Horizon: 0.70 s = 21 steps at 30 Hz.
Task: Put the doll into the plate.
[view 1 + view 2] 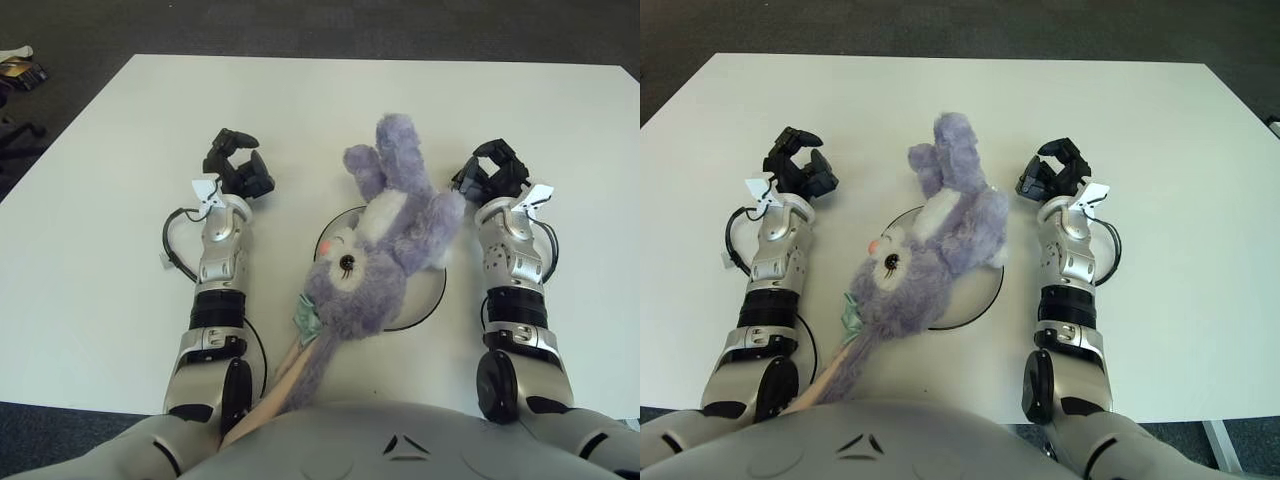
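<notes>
Left eye view shows the doll [385, 245], a shaggy purple plush rabbit with a white belly, lying across the plate [432, 296], a flat round white dish with a dark rim at the middle of the desk [120, 250]. Its body and head cover most of the plate, its feet stick out past the far rim, and its long pink-lined ears trail off the near rim toward the robot's torso.

Left robot hand [236, 168] shows well to the left of the doll, fingers loosely curled and apart, gripping nothing. Right robot hand [487, 173] shows just beside the doll's right arm, fingers likewise bent and empty; whether it touches the fur I cannot tell.

By my judgement the doll is already placed. The main risk lies with the right robot hand: being so close, its dark fingers could snag the long pile as it pulls back and drag the light, floppy toy off the smooth plate. The overhanging ears and legs also give it poor balance, so a nudge could roll it onto the matte white desk. The soft stuffing would deform rather than resist.
</notes>
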Available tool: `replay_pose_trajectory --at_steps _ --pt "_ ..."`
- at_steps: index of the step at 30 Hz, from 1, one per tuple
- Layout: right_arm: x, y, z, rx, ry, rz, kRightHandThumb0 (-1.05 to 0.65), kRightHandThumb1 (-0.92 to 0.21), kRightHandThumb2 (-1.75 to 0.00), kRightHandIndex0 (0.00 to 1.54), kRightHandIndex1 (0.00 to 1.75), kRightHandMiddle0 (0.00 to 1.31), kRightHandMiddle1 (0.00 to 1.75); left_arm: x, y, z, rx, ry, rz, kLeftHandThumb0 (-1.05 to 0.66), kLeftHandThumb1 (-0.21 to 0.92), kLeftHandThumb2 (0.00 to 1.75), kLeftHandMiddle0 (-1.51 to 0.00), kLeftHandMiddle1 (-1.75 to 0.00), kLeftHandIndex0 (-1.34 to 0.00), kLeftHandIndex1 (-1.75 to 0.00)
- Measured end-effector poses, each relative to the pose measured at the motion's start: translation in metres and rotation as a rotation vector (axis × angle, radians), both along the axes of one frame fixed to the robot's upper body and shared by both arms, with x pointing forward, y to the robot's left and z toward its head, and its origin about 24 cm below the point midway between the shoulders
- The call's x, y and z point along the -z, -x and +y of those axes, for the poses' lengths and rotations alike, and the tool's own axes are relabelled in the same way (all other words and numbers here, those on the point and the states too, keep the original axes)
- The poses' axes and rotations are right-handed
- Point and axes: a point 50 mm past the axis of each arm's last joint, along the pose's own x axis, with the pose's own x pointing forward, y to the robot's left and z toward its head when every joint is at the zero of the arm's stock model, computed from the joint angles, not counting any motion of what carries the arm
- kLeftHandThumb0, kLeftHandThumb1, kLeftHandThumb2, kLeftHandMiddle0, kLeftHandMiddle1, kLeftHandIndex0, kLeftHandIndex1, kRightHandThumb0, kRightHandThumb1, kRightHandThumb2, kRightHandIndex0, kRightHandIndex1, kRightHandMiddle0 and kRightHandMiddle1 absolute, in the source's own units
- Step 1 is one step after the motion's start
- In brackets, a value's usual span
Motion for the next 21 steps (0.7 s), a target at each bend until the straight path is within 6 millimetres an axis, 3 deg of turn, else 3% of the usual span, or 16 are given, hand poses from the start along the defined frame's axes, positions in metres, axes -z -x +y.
replay_pose_trajectory --at_steps 9,11,13,21 --pt "0.0019 0.0014 0.0013 -0.044 -0.03 -0.008 -0.01 0.08 -1.75 0.89 1.75 0.74 1.68 0.006 0.0089 -0.0026 -0.006 0.002 0.033 -0.54 0.18 1.49 -1.32 -1.75 -0.73 -1.75" --pt "0.0034 0.0007 0.0004 -0.052 -0.024 -0.002 -0.28 -0.02 -1.66 1.14 1.75 0.76 1.71 0.0065 0.0093 -0.003 -0.004 -0.005 0.036 -0.54 0.18 1.48 -1.32 -1.75 -0.73 -1.75" --pt "0.0045 -0.0006 -0.001 -0.064 -0.012 0.003 -0.45 -0.09 -1.59 1.3 1.75 0.77 1.73 0.0072 0.0096 -0.0035 -0.002 -0.01 0.039 -0.54 0.18 1.48 -1.32 -1.75 -0.73 -1.75" --pt "0.008 -0.0024 -0.0047 -0.081 0.083 -0.02 -0.54 -0.18 -1.5 1.41 1.75 0.73 1.75 0.0089 0.0092 -0.0028 0.01 -0.036 0.049 -0.54 0.18 1.48 -1.34 -1.75 -0.73 -1.75"
